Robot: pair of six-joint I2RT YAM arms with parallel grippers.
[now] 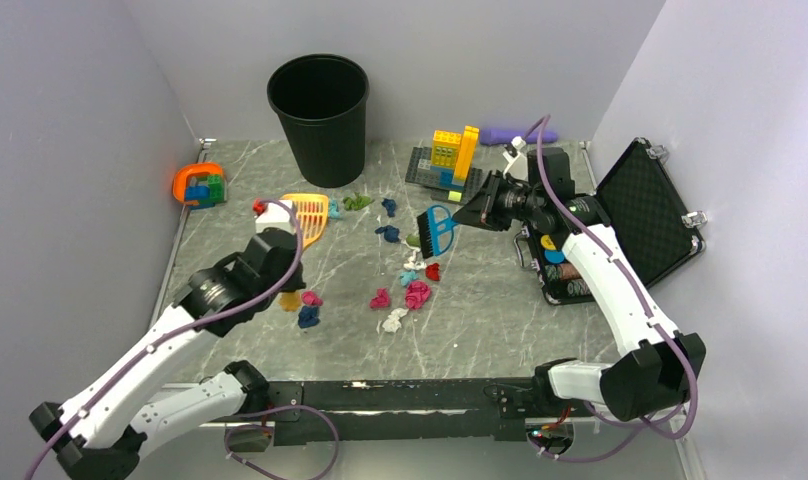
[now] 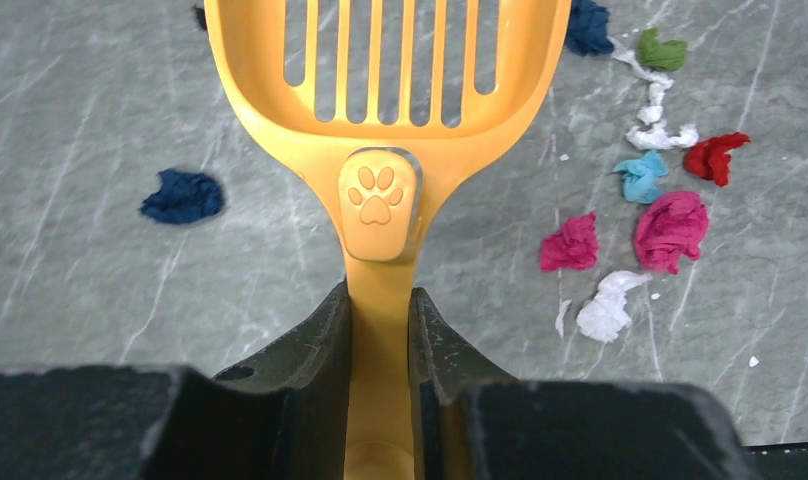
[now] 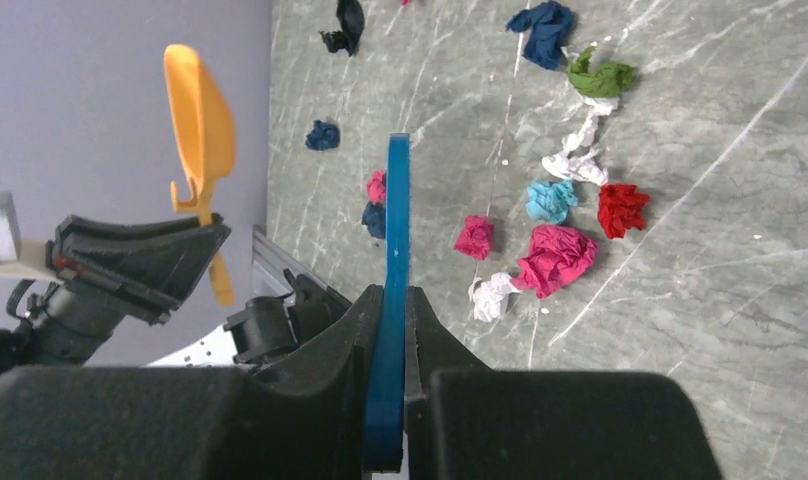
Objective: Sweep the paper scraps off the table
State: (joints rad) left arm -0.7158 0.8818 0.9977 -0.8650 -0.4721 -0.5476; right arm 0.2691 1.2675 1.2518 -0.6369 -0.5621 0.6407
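Paper scraps lie across the middle of the marble table (image 1: 500, 310): a pink, red, teal and white cluster (image 1: 412, 290), navy wads (image 1: 308, 316), a green one (image 1: 356, 201). My left gripper (image 1: 278, 243) is shut on the handle of an orange slotted scoop (image 1: 306, 215), held above the table left of the cluster; the left wrist view shows the scoop (image 2: 380, 150) between my fingers (image 2: 380, 310) and the scraps (image 2: 668, 228) to its right. My right gripper (image 1: 480, 208) is shut on a blue brush (image 1: 437, 230), seen edge-on (image 3: 395, 230) above the scraps (image 3: 555, 255).
A black bin (image 1: 319, 115) stands at the back. A brick build on a dark baseplate (image 1: 448, 162) is behind the brush. An open black case with poker chips (image 1: 620, 225) lies at the right edge. An orange holder with bricks (image 1: 200, 185) sits far left.
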